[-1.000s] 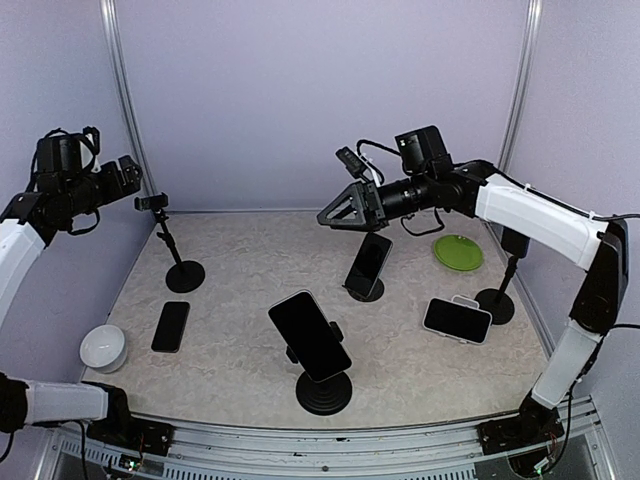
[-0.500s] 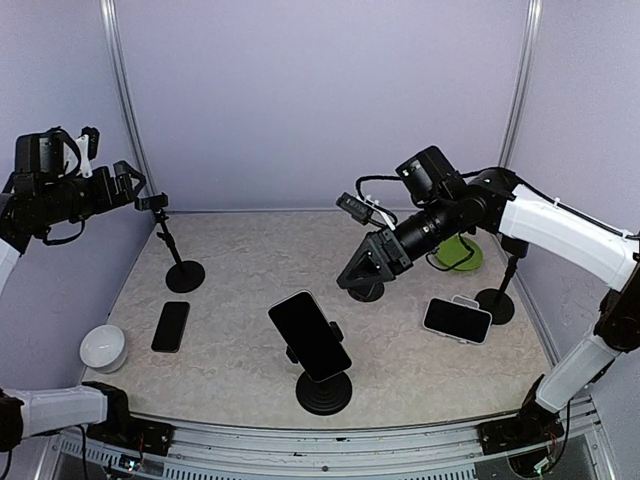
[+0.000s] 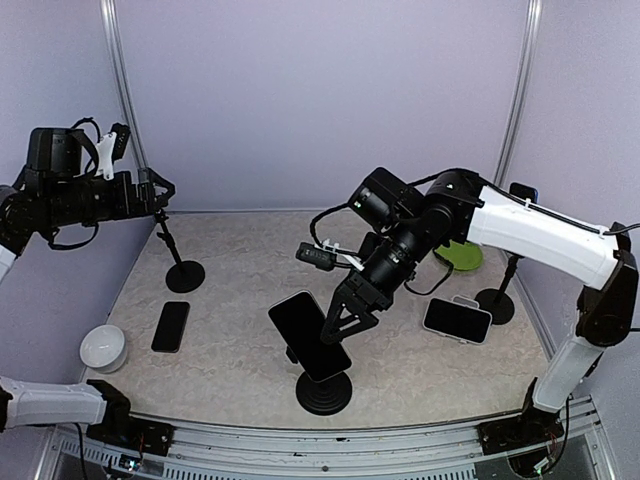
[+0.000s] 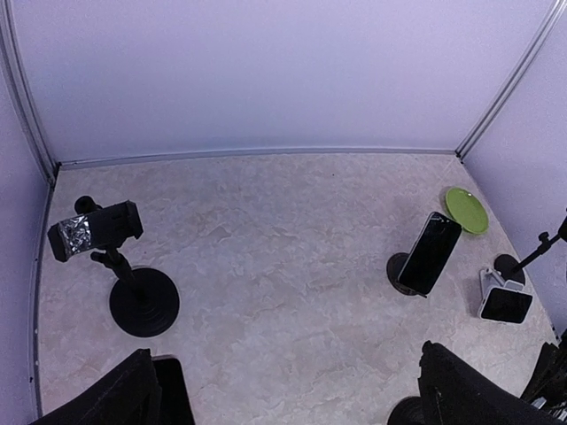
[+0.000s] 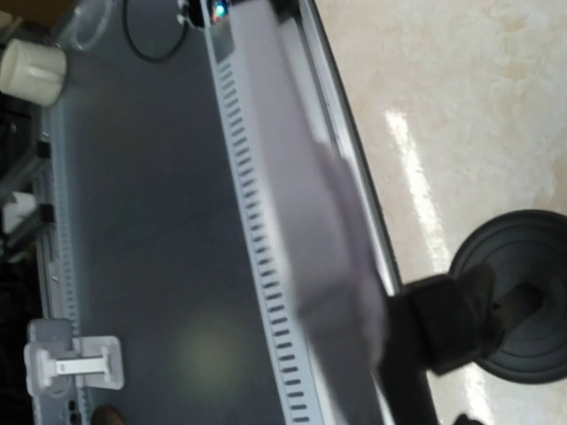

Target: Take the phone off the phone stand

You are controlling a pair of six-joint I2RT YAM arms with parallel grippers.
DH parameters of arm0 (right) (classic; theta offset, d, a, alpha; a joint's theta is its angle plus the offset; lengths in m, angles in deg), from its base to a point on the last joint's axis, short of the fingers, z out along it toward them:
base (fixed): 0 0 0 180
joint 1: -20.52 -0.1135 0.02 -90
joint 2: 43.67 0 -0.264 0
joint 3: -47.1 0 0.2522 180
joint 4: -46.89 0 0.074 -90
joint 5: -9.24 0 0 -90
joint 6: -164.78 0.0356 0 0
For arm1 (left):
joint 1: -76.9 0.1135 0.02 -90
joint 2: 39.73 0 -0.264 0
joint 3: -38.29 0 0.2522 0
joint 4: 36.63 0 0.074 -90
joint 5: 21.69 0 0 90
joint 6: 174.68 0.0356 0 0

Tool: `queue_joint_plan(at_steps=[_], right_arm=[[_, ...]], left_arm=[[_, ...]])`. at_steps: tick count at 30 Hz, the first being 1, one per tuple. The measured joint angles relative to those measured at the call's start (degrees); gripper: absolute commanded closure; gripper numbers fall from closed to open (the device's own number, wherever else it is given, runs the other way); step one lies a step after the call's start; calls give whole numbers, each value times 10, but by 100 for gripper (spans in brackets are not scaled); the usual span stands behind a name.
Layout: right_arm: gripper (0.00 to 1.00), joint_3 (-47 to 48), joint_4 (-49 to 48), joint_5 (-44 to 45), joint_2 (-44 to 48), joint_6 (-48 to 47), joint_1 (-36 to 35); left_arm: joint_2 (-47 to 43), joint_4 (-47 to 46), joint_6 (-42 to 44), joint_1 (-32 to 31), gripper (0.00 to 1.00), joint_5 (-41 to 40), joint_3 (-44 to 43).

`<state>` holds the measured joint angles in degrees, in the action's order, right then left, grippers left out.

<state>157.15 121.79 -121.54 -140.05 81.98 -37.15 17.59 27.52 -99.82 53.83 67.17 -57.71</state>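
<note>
Robotics lab cell, plain lavender walls point(image 3: 320, 100), aluminium corner posts point(image 3: 118, 90), marble-look tabletop point(image 3: 240, 270)

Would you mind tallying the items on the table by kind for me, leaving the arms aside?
Phones: 4
Black round-base stands: 4
Green plate: 1
White bowl: 1
Total: 10

On my feed, a white bowl point(image 3: 104, 347) sits by the left edge of the marbled table point(image 3: 240, 250), toward the near corner. A black phone point(image 3: 171, 326) lies flat just beside it. A clamp-topped stand point(image 3: 183, 272) rises near the far left corner. A green plate point(image 4: 466, 210) rests at the far right, with a leaning dark phone point(image 4: 430, 252) on a round base near it. By the right edge I see a white-cased phone point(image 3: 457, 320) beside a slim stand point(image 3: 494, 303).
</note>
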Motion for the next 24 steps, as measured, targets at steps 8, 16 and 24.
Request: queue_joint_plan(at_steps=[8, 16, 24], right_arm=[[36, 40, 25, 41, -37, 0, -14], [51, 56, 36, 63, -50, 1, -15], [53, 52, 39, 69, -50, 2, -15]], left_arm=[[18, 1, -5, -35, 1, -23, -7], [36, 1, -9, -58, 1, -38, -24], [61, -2, -4, -69, 1, -41, -56]])
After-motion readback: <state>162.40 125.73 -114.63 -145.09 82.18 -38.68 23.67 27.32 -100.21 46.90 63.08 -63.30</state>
